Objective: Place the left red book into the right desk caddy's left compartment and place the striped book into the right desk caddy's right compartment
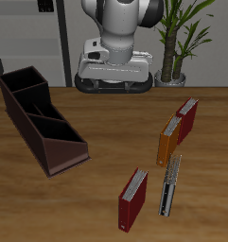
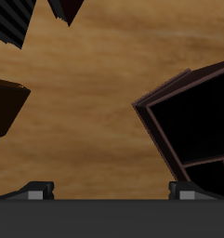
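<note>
Wrist view: the claw (image 2: 112,190) gapes wide, nothing between its fingers. Below it is the table (image 2: 95,102), with a corner of the caddy (image 2: 192,121) beside. In the exterior view the right red book (image 1: 186,120) stands at one o'clock of the orange book (image 1: 168,140), just beside it; the striped book (image 1: 169,186) lies at six o'clock. Both are outside the caddy, well apart at nine.

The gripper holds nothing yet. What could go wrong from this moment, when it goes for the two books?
1. Two red books look alike. The right red book stands farther back and the other red book stands near the front edge, so the wrong one may be picked.
2. The orange book stands close beside the right red book, so a finger may knock it.
3. The desk caddy has three sections, so a book could drop into the middle one.
</note>
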Controlling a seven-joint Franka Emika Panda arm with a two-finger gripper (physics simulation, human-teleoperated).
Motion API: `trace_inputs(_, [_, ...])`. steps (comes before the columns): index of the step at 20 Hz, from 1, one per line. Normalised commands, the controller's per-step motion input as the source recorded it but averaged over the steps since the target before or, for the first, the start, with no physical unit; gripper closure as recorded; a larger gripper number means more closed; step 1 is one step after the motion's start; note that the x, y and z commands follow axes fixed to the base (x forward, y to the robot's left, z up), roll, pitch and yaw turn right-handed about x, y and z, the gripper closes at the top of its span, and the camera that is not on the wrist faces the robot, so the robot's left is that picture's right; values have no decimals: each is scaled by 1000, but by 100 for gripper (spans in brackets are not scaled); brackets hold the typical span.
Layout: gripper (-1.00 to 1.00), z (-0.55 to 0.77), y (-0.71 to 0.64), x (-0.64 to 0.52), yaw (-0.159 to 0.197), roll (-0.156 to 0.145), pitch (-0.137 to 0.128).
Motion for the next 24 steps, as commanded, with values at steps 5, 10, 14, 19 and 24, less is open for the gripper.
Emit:
trace_inputs(5, [-100, -2, 313, -118, -31, 2, -31])
trace_inputs(10, [-100, 9, 401, -173, -40, 9, -21])
trace_inputs(14, [-100, -46, 595, -304, -51, 1, -39])
trace_inputs(19, [-100, -68, 396, -223, -27, -10, -21])
trace_inputs(24, [-100, -105, 446, -146, -16, 1, 9])
